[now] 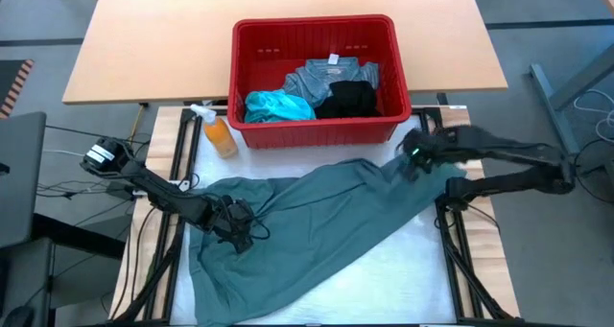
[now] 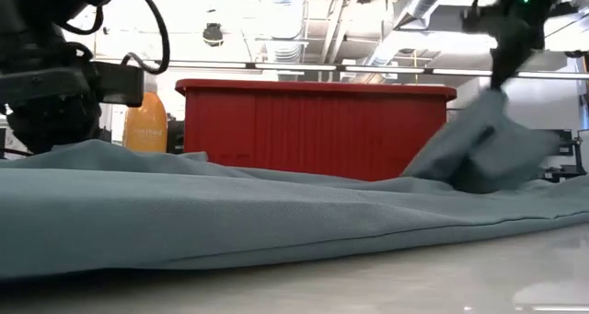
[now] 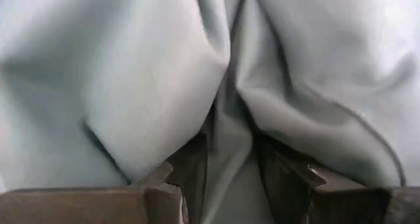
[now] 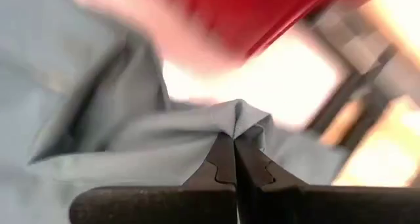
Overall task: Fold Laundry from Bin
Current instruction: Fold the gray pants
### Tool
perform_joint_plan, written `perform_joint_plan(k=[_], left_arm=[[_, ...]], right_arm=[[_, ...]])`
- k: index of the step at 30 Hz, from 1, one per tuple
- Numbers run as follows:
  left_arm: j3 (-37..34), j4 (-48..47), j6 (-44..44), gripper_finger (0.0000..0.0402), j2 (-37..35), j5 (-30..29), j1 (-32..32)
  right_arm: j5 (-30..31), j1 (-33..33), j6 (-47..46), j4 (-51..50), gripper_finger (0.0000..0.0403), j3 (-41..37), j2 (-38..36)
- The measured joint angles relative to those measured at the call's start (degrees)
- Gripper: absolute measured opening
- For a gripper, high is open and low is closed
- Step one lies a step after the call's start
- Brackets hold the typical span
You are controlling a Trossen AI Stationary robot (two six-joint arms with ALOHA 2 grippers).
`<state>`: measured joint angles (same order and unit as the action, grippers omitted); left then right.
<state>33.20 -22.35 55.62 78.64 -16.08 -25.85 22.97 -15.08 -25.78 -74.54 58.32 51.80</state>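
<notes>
A muted grey-green garment [image 1: 326, 221] lies spread across the white table top, in front of the red bin [image 1: 251, 87]. In the bin lie a blue-grey garment [image 1: 326, 78], a turquoise one [image 1: 278, 106] and a black one [image 1: 347, 99]. My left gripper [image 1: 233, 223] is down on the grey-green garment's left part, part open around a fold. My right gripper [image 1: 411, 162] is raised near the bin's right front corner, shut on the garment's far right end. My left gripper has a raised fold of the grey-green garment [image 3: 226, 138] between its two fingers [image 3: 190, 165], coming steeply from above. The cloth around the fold lies on the table. My right gripper pinches a bunched tip of the garment's right end [image 4: 241, 119] between its shut fingertips, slanting down from above. That end is lifted into a peak [image 2: 492, 107] below the fingers, and the rest trails down onto the table.
An orange spray bottle [image 1: 219, 133] stands at the bin's left front corner. The bin sits at the near edge of a wooden table [image 1: 144, 39] behind the white work surface [image 1: 422, 260]. Black frame rails [image 1: 460, 241] run along both sides.
</notes>
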Motion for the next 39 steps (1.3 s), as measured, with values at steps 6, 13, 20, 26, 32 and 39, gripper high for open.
perform_joint_plan(k=[6,13,20,26,32,39], left_arm=[[1.32,-0.89,-0.50,0.0125,-0.07,-0.40,0.00],[1.50,-1.51,0.04,0.0125,-0.14,-0.74,-0.15],[1.53,-3.58,-0.44,0.0125,-0.23,-0.93,-0.18],[1.57,-2.00,-1.53,0.0125,-0.25,2.21,-0.52],[0.43,5.79,1.15,0.0125,1.38,6.13,-3.80],[3.31,2.94,-5.11,0.0125,-1.35,0.11,-4.71]], right_arm=[[10.54,-7.77,8.67,0.88,0.0013,12.56,-3.33],[14.56,-18.43,16.68,0.83,0.0012,17.67,-3.52],[19.10,-31.31,22.68,0.30,0.0011,17.78,-2.06],[14.39,-42.03,26.53,0.68,0.0011,17.78,1.51],[11.64,-45.99,27.82,0.80,0.0011,17.55,5.27],[11.68,-46.48,27.90,-0.46,0.0012,14.22,6.80]])
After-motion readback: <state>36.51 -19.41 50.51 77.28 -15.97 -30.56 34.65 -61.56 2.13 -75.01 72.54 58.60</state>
